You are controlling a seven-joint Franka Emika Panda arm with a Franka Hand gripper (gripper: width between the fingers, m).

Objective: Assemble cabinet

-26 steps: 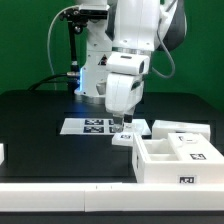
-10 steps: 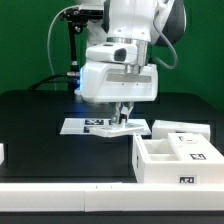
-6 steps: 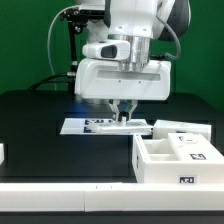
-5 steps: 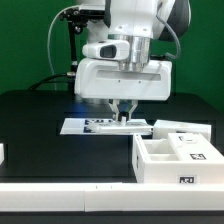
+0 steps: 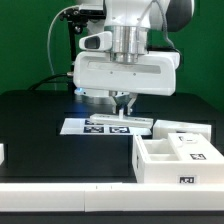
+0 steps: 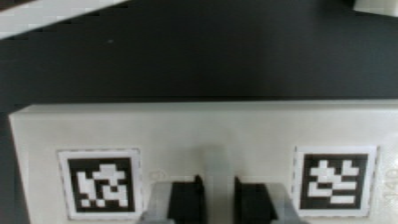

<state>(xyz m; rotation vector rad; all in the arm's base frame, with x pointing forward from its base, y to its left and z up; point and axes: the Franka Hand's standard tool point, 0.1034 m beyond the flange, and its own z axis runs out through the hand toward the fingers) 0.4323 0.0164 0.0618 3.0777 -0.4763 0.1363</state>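
My gripper (image 5: 122,108) is shut on a white cabinet panel (image 5: 104,119) and holds it level, just above the marker board (image 5: 72,127). In the wrist view the panel (image 6: 214,125) fills the lower half of the frame. It bears two black-and-white tags, and my dark fingers (image 6: 176,203) pinch its small upright tab between those tags; the gripper (image 6: 217,192) has only a thin strip of panel in its gap. The open white cabinet box (image 5: 158,163) stands at the exterior view's right front. A tagged white block (image 5: 192,146) rests in it.
A small white part (image 5: 2,153) lies at the exterior view's left edge. A white rail (image 5: 70,198) runs along the table's front. A black stand with cables (image 5: 68,50) rises behind the arm.
The wrist has turned so the hand faces the camera broadside. The gripper has taken the small white panel from beside the marker board and raised it a little.
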